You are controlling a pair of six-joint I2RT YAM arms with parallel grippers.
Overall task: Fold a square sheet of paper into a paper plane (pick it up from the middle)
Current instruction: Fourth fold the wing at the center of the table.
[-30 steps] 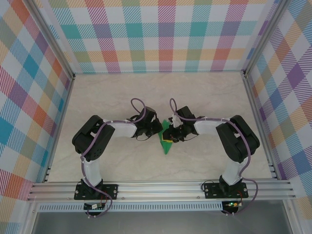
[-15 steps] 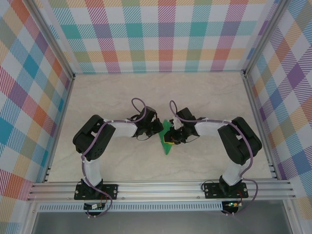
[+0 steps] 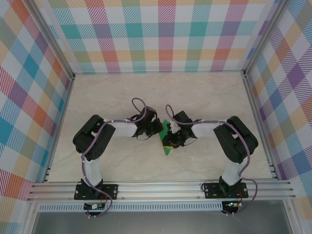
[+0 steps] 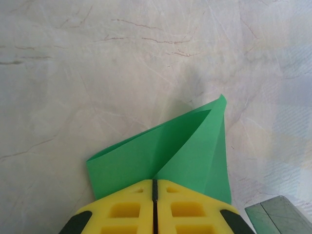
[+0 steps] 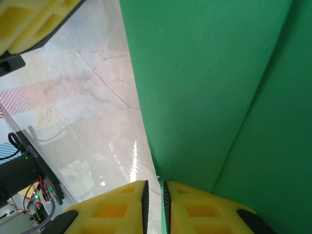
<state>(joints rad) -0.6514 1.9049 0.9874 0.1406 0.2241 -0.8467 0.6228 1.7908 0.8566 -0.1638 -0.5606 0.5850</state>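
The square sheet of paper [image 3: 166,150] is bright green and folded into a pointed, creased shape, held between the two wrists at the table's middle. My left gripper [image 3: 160,132] is shut on it. In the left wrist view the yellow fingers [image 4: 122,209] press together on the paper [image 4: 161,151], whose folded flaps fan out ahead to a point. My right gripper [image 3: 169,141] grips it from the other side. In the right wrist view my right gripper [image 5: 153,185] has a thin green edge in its narrow slot, and the paper [image 5: 204,87] spreads up and to the right.
The marble table [image 3: 122,97] is fenced by aluminium rails and checked walls. A finger of the left gripper [image 5: 29,19] shows at the upper left of the right wrist view. A grey-green corner [image 4: 280,214] juts in at the lower right of the left wrist view.
The right gripper has slid left and toward the near edge along the paper, covering more of it. The left arm has stayed put.
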